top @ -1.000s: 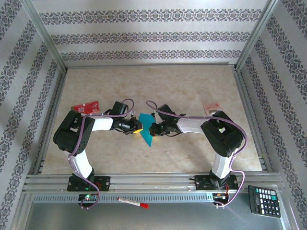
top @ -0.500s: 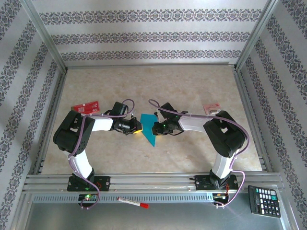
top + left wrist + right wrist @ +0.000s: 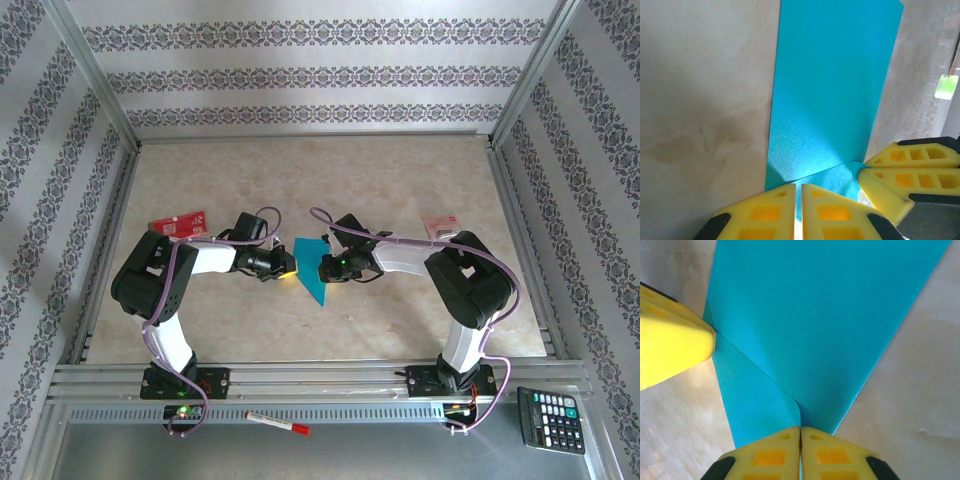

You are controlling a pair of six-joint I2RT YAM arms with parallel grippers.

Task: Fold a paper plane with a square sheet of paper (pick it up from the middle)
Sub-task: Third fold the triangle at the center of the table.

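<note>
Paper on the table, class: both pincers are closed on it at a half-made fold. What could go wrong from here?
1. The left pincer and right pincer pinch opposite ends of one fold in the paper; pulling apart could tear it.
2. The fold looks rounded beside the right pincer, so the flap may spring open on release.
3. The rest lies loose on the table, so it might slide and skew the crease.

The thin teal-blue sheet of paper [image 3: 835, 90] looked matt and finely grained, with a sharp crease. The beige marbled desk [image 3: 400, 180] was smooth, faintly glossy. The yellow fingers [image 3: 765, 215] of the left hand [image 3: 797, 189] and right hand [image 3: 800, 430] were matt moulded plastic. The grey frame rails [image 3: 300, 378] were dull metal.
</note>
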